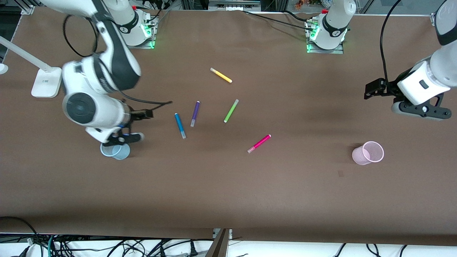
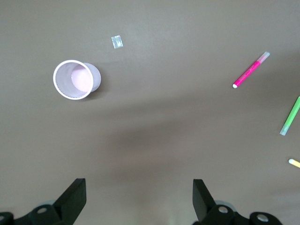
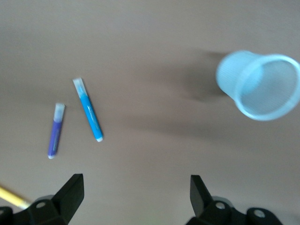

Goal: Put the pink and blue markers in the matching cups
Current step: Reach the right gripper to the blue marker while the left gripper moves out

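The blue marker (image 1: pixel 180 125) lies flat mid-table and also shows in the right wrist view (image 3: pixel 88 110). The pink marker (image 1: pixel 259 143) lies nearer the front camera, toward the left arm's end, and shows in the left wrist view (image 2: pixel 251 70). The light blue cup (image 1: pixel 116 151) stands upright at the right arm's end (image 3: pixel 260 84). My right gripper (image 1: pixel 121 137) hovers high above the table, to the side of the cup, open and empty (image 3: pixel 136 185). The pale pink cup (image 1: pixel 368 152) stands upright at the left arm's end (image 2: pixel 75 79). My left gripper (image 1: pixel 421 110) hangs open and empty above the table near it (image 2: pixel 139 187).
A purple pen (image 1: pixel 195 113) lies beside the blue marker. A lime-green pen (image 1: pixel 231 110) and a yellow pen (image 1: pixel 221 75) lie farther from the front camera. A white lamp base (image 1: pixel 46 82) stands at the right arm's end. A small tape scrap (image 1: pixel 340 174) lies near the pink cup.
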Robot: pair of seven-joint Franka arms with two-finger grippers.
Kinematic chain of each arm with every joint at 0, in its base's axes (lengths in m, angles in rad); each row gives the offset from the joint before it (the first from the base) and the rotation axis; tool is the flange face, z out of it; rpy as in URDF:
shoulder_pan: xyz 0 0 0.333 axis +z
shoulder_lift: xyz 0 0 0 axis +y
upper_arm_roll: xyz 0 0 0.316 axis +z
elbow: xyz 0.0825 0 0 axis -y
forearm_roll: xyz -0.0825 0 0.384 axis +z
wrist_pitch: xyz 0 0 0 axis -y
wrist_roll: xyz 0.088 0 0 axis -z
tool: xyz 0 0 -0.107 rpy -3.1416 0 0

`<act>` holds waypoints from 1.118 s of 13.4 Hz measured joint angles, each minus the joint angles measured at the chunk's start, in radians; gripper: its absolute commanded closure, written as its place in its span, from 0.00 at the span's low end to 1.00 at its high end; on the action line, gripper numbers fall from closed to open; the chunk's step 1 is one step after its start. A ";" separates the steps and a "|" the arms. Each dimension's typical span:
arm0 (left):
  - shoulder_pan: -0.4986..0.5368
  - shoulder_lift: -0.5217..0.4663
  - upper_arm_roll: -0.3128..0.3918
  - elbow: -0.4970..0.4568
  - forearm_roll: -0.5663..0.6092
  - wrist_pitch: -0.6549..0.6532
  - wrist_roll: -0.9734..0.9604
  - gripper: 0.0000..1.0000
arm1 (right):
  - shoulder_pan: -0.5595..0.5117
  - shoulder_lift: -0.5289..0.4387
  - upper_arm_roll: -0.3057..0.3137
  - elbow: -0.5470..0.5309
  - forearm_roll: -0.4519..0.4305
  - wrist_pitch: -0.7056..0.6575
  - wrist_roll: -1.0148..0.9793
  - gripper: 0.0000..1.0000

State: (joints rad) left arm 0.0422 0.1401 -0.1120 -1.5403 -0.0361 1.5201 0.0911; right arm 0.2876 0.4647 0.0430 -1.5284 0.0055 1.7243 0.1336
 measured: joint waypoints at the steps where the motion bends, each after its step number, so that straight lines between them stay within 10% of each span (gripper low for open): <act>1: 0.002 0.009 0.002 0.000 0.000 0.003 0.015 0.00 | 0.016 0.027 0.000 0.000 0.000 0.044 0.000 0.00; 15: -0.286 0.233 -0.034 -0.003 -0.001 0.343 -0.322 0.00 | 0.132 0.284 0.000 -0.001 0.000 0.392 0.002 0.00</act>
State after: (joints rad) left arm -0.2434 0.3727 -0.1461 -1.5432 -0.0370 1.8631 -0.2308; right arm 0.4197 0.7490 0.0427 -1.5295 0.0053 2.1162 0.1352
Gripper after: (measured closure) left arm 0.000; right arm 0.000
